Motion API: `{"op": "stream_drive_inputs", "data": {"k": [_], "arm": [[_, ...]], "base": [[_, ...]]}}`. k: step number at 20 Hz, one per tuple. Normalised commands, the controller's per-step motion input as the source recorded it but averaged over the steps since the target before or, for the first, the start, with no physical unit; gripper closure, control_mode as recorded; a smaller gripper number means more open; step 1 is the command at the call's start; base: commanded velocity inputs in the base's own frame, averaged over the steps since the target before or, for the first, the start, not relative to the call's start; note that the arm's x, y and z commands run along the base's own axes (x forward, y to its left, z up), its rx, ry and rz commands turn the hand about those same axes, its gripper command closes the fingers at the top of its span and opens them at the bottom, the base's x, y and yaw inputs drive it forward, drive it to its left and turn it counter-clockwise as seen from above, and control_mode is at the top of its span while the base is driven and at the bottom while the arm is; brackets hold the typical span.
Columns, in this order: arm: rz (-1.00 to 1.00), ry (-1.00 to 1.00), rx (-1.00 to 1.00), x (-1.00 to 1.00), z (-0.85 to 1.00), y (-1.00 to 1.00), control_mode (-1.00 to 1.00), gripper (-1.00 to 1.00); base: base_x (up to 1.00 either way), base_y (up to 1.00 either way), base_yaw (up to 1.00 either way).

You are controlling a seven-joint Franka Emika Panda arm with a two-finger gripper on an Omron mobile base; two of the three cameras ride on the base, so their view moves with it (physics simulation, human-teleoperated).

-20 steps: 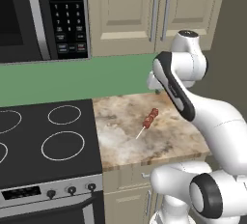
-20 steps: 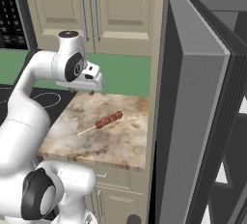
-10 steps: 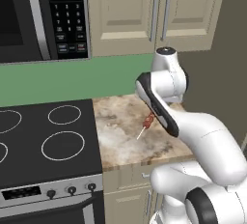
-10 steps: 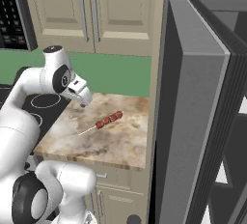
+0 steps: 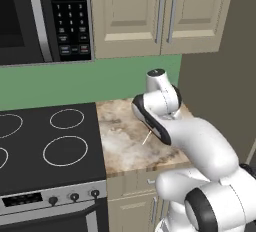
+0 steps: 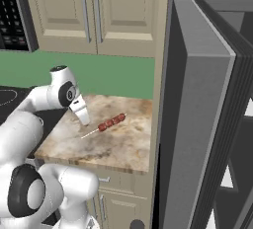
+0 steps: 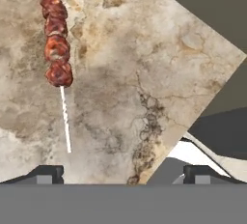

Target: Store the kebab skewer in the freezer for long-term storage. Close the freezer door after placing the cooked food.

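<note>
Kebab skewer (image 7: 57, 54) flat on marbled countertop (image 6: 123, 146), stove (image 5: 45, 148) beside

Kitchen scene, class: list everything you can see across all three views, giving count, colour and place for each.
kebab skewer: one, pale stick with reddish-brown meat, lying on the counter
counter: one, mottled beige stone, right of the stove
stove: one, black, left of the counter
microwave: one, black, above the stove
wall cabinets: two doors, beige, above the counter
freezer door: one, grey, standing open at the right
hand: one, dark tips, open above the counter
</note>
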Motion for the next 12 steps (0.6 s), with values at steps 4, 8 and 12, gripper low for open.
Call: {"op": "stream_drive_inputs", "data": {"k": [4, 8, 12], "arm": [[-0.18, 0.11, 0.0, 0.59, -0.46, -0.15, -1.0, -1.0], [-0.01, 0.11, 0.03, 0.55, -0.34, -0.19, -1.0, -1.0], [0.02, 0.06, 0.03, 0.39, -0.34, -0.23, -1.0, -1.0]], "base": [[0.0, 0.0, 0.0], [0.0, 0.0, 0.0], [0.0, 0.0, 0.0]]}}
